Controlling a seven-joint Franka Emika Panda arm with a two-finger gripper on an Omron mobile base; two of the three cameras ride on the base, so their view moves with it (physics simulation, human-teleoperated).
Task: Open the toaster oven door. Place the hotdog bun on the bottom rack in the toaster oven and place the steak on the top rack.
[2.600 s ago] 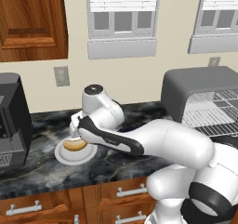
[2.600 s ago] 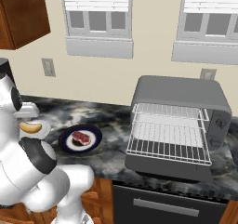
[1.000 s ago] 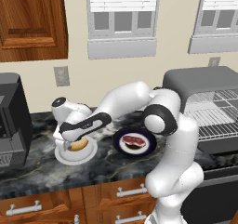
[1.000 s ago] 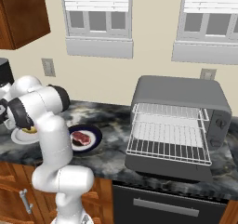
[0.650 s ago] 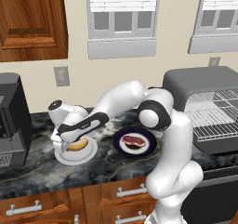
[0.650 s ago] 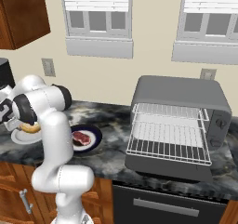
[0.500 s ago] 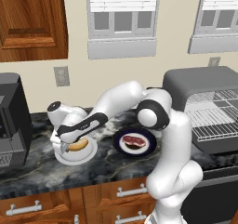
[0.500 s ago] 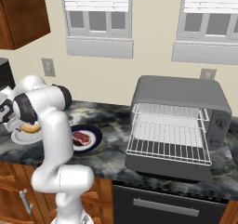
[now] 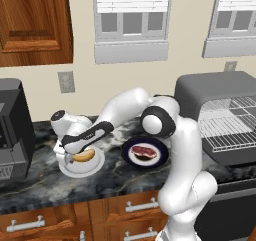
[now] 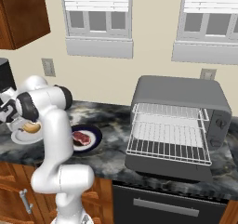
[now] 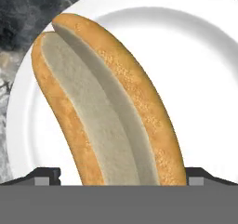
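The golden-tan hotdog bun [image 11: 107,107] lies on a white plate [image 11: 204,69], its end between my two fingertips [image 11: 46,175]. My gripper [image 11: 122,176] is open and straddles the bun without closing on it. From the left base, the gripper [image 9: 74,156] hangs low over the bun [image 9: 84,155] at the counter's left. The red steak [image 9: 144,151] rests on a dark plate [image 9: 131,157] beside it. The grey toaster oven [image 10: 181,95] stands at the right with its door [image 10: 158,168] folded down, baring the top rack [image 10: 169,110] and bottom rack [image 10: 169,141].
A black boxy appliance [image 9: 12,130] stands just left of the white plate [image 9: 67,169]. The wall with an outlet [image 9: 65,81] runs behind the dark marbled counter [image 9: 115,177]. My own arm [image 9: 125,110] arches over the steak plate.
Over the last second my hand has sunk lower and shifted a little left over the bun. The bun, steak and oven door have not moved.
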